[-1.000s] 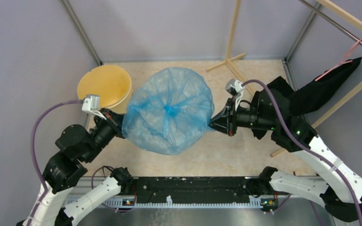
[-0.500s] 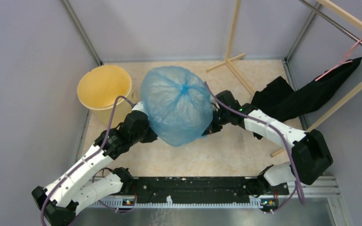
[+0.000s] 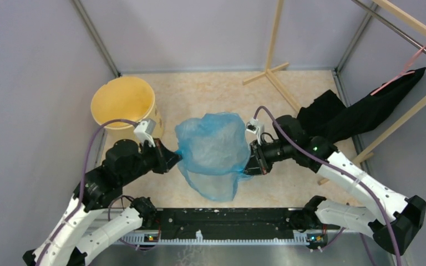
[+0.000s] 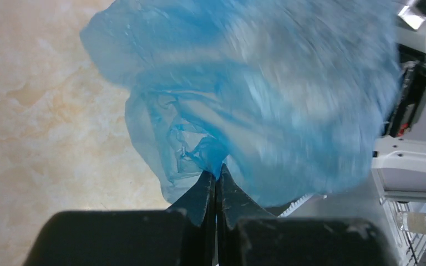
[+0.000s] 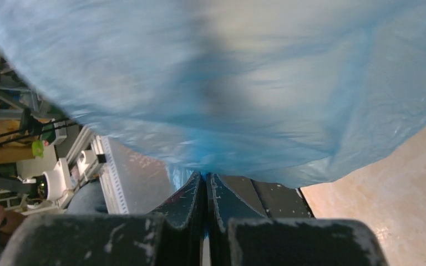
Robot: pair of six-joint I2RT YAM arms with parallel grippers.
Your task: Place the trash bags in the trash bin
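The light-blue translucent trash bag (image 3: 213,151) hangs stretched between my two grippers above the middle of the floor, its lower part sagging toward the near edge. My left gripper (image 3: 176,158) is shut on the bag's left edge; the left wrist view shows the film (image 4: 266,94) pinched between the fingertips (image 4: 216,173). My right gripper (image 3: 249,164) is shut on the bag's right edge; the right wrist view shows the blurred film (image 5: 227,83) clamped at the tips (image 5: 205,176). The pale-yellow trash bin (image 3: 123,103) stands upright at the back left, apart from the bag.
A black cloth (image 3: 360,113) hangs from a wooden rack (image 3: 274,55) at the right. Grey walls enclose the beige floor (image 3: 288,183). A black base rail (image 3: 227,221) runs along the near edge.
The bag was puffed into a round balloon held high; it has collapsed and dropped lower. Both arms have swung and now hold it level between them, nearer the front.
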